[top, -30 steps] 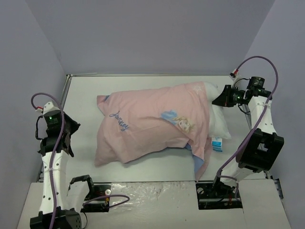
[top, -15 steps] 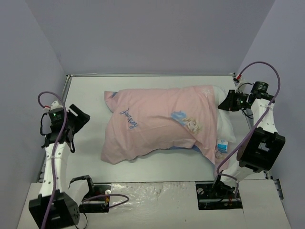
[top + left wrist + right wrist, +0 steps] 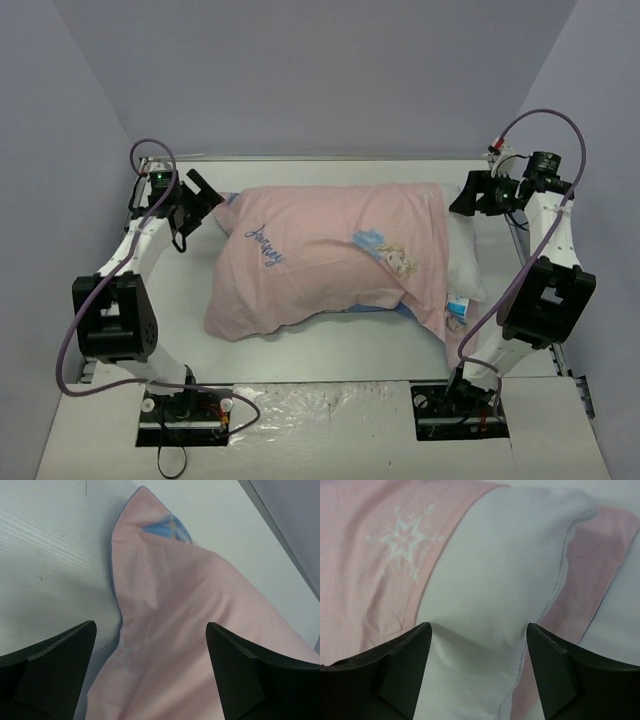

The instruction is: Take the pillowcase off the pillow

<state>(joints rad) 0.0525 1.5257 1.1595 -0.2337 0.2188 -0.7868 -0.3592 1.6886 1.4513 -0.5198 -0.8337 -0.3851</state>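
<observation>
From above, my left gripper (image 3: pixel 203 196) sits at the closed corner of the pillowcase (image 3: pixel 330 255). My right gripper (image 3: pixel 466 196) is by the pillow (image 3: pixel 468 265), which pokes out of the open end.

Left wrist: fingers apart and empty, pink corner just ahead between them.

Right wrist: fingers apart, bare white pillow between them, hem off their left side.

I'd pinch cloth only on the left and pillow only on the right, then pull apart.

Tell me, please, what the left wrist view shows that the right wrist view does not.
Only the left wrist view: the pillowcase at its closed corner, with a blue patch, lying on the table. Only the right wrist view: the white pillow poking out of the open end, beside a white snowflake print. Both: pink pillowcase fabric and open jaws.
</observation>
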